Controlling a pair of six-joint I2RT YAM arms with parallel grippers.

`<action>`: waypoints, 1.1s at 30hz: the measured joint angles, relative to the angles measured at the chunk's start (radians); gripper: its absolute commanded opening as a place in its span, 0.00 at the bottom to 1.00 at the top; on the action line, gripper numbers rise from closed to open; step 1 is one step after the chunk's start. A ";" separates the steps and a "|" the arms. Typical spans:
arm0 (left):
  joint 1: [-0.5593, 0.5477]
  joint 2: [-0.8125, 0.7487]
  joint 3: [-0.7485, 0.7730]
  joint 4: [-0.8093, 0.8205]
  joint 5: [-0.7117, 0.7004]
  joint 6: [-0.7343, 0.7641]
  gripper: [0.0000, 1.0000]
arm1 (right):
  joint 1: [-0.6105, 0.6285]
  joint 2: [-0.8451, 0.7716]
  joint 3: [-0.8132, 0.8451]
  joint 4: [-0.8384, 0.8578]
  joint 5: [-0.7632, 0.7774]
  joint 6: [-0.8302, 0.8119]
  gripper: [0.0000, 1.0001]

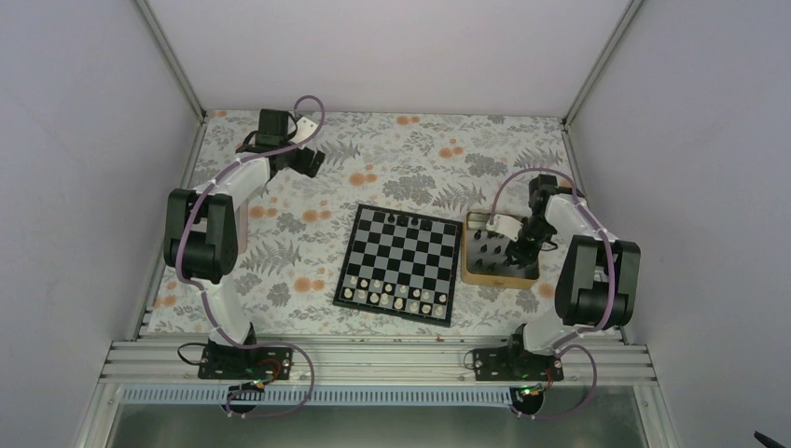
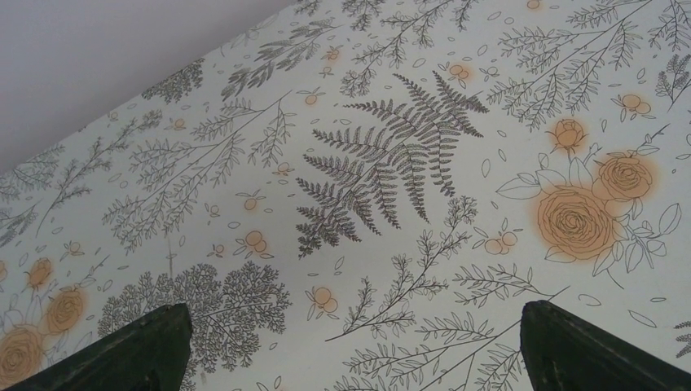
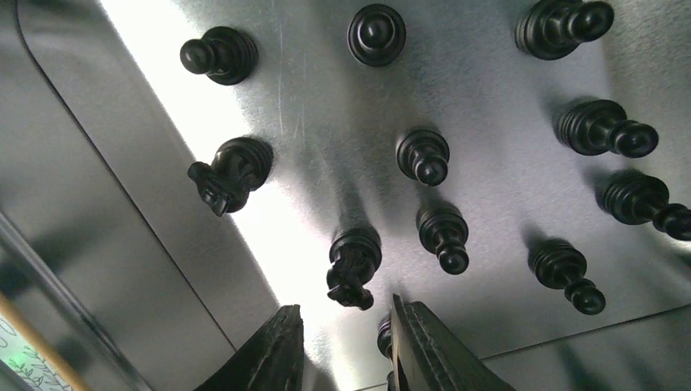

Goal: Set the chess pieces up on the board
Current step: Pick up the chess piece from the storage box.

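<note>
My right jaws hung released, a slim gap apart, one black chessman [image 3: 382, 336] showing in that gap, likely lined up for a lift from the tray [image 1: 469, 273]. More black chessmen [image 3: 444, 236] stood beyond. The chessboard [image 1: 401, 257] lay just beside the tray, its far rows mostly unfilled. My left jaws gaped empty over the desk [image 2: 391, 179], parked well aside.

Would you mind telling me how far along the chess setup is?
Past halfway. Done: a few black pieces stand on the far row of the board. In hand: nothing yet; the right gripper hovers, narrowly open, over the tray. Left: the many black pieces in it.
</note>
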 measured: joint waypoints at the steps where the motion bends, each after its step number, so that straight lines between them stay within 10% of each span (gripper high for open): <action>1: 0.000 0.000 0.000 0.000 0.000 0.000 1.00 | 0.000 0.002 0.000 0.002 0.000 0.000 0.31; 33: 0.000 0.000 0.000 0.000 0.014 0.000 1.00 | 0.023 0.056 0.213 -0.121 -0.036 0.024 0.06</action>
